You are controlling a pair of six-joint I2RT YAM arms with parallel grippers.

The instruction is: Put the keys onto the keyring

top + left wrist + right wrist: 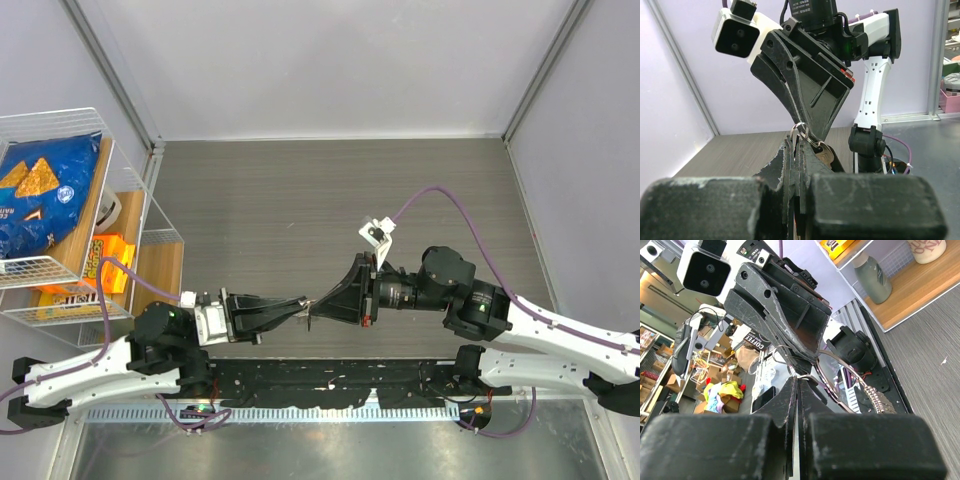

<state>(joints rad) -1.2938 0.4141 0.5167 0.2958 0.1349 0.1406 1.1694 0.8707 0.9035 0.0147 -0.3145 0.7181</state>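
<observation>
Silver keyring point(800, 128) pinched btwn closed L fingers point(788, 167) & closed R fingers point(789, 407)

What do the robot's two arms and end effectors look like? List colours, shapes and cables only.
The left arm and right arm have white shells with black joints, and a purple cable runs along each. The left end effector and right end effector are black, wedge-shaped, with scuffed edges. A white camera block sits at the right wrist.
</observation>
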